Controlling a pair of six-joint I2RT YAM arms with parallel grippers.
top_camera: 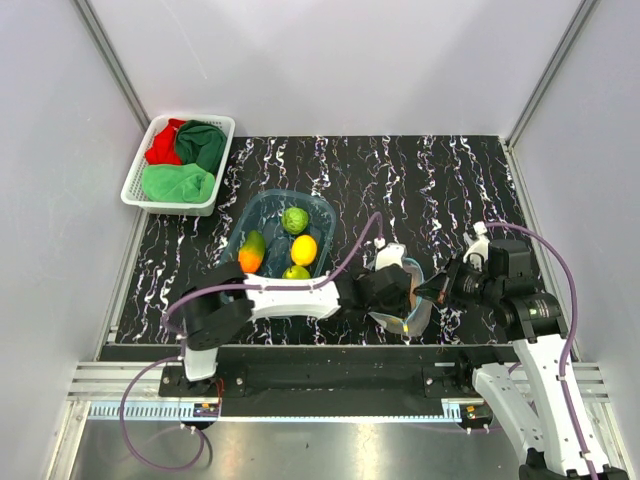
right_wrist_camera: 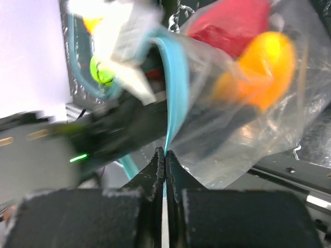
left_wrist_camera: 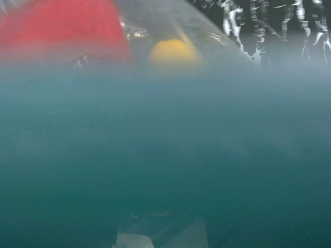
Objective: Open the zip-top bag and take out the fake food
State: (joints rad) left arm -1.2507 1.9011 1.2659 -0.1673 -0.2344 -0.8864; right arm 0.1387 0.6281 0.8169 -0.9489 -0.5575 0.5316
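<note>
The zip-top bag [top_camera: 414,306] hangs from my right gripper near the front edge of the table. My right gripper [right_wrist_camera: 165,151] is shut on its teal zip strip [right_wrist_camera: 175,77], with the jaws pressed together on the strip's edge. A red piece [right_wrist_camera: 232,23] and an orange piece [right_wrist_camera: 265,59] of fake food lie inside the clear pouch. My left gripper [top_camera: 388,292] reaches into the bag's open mouth. In the left wrist view the teal strip [left_wrist_camera: 165,144] blurs across the lens and hides the fingers. A red piece [left_wrist_camera: 62,28] and a yellow piece [left_wrist_camera: 173,51] show behind it.
A translucent blue tub [top_camera: 245,215] behind the left arm holds a green fruit [top_camera: 294,220], a yellow one [top_camera: 303,249] and an orange-green one [top_camera: 251,252]. A white basket [top_camera: 135,185] with red and green cloths stands at the back left.
</note>
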